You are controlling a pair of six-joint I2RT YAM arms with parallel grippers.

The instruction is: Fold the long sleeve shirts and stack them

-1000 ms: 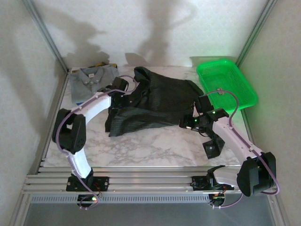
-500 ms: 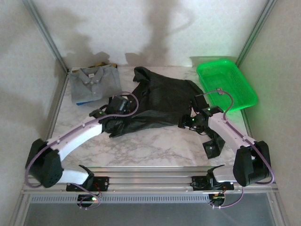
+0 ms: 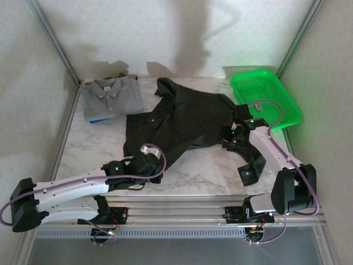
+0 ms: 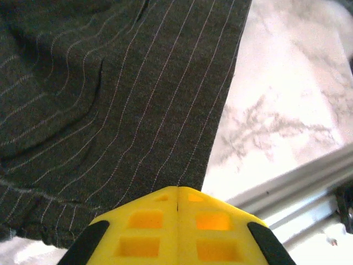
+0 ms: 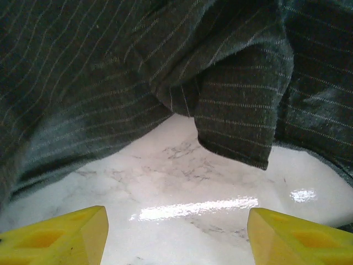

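left gripper point(image 4: 176, 190) shut tight on dark shirt point(image 3: 187, 118) hem, right gripper point(image 5: 176, 214) partly open, empty, grey shirt point(image 3: 110, 96) makes two, one basket point(image 3: 265, 96)

Bright green plastic basket point(image 3: 270, 91) sits far right on the marble surface point(image 3: 204, 171), dark shirt's sleeve cuff nearer the front.

L wrist view: dark shirt point(image 4: 110, 83) is cut off at top & left edges; closed left gripper point(image 4: 177, 191) is cropped at btm, w/ shirt's hem corner hidden behind it. R wrist view: fingers point(image 5: 55, 234) of right gripper point(image 5: 176, 212) are cropped at btm. Top view: items under grey-blue shirt point(image 3: 112, 96) are mostly covered, not identifiable.
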